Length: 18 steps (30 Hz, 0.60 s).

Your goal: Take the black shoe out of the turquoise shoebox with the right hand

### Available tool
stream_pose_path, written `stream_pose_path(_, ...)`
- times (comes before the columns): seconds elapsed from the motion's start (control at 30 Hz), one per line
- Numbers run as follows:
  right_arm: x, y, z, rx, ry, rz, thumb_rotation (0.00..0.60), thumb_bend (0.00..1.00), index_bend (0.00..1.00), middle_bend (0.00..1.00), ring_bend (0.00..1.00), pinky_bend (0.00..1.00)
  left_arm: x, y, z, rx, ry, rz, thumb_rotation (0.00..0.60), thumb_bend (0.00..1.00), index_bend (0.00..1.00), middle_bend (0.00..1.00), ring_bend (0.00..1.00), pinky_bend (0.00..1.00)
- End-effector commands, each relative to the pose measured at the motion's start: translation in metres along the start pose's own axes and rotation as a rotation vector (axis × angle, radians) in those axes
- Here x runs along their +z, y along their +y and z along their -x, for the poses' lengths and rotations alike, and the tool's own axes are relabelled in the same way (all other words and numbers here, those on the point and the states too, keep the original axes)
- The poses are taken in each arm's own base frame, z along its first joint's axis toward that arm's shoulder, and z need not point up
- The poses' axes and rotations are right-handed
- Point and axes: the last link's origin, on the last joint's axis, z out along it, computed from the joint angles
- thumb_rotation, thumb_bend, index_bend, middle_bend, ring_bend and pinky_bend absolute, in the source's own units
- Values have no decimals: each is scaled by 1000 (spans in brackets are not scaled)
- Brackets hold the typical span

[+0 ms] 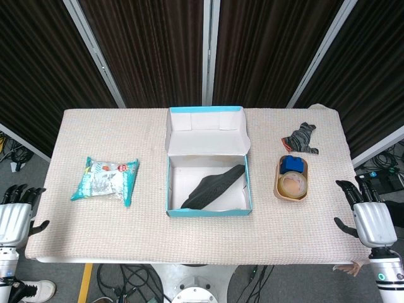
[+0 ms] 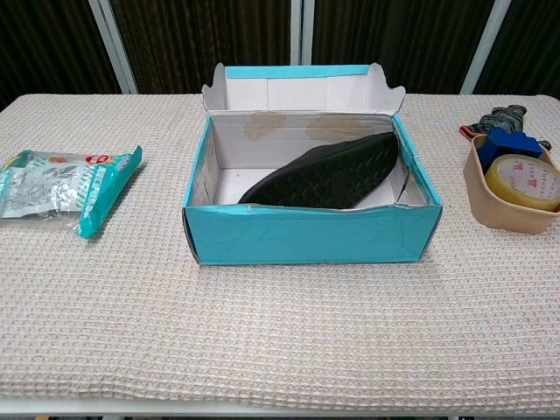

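The turquoise shoebox (image 1: 207,213) (image 2: 311,234) stands open at the table's middle, its lid flipped back. Inside lies the black shoe (image 1: 214,187) (image 2: 328,171), leaning sole-up against the right wall, toe toward the box's front left. My right hand (image 1: 369,213) hovers off the table's right edge, fingers spread and empty, well apart from the box. My left hand (image 1: 16,211) hangs off the left edge, also empty with fingers apart. Neither hand shows in the chest view.
A teal snack bag (image 1: 105,179) (image 2: 66,185) lies on the left of the table. Right of the box sits a tan bowl (image 1: 292,192) (image 2: 509,214) holding a tape roll and a blue block. A dark patterned cloth (image 1: 302,139) lies behind it.
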Motion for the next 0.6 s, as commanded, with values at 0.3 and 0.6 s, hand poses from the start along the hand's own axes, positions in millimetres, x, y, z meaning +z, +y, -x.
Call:
stream_pose_path(0.3,7,-5,2,16,-18,-43,600,72,125,164,0,98,-1,0,1,-13,-2,2,600,0,239,263,145,137)
stream_pose_path(0.6,75,-62,-3,39,-96,-337,600,75,124,199,15,118,-1,1,-2,-17,15,12,600,0,241,263,146,137)
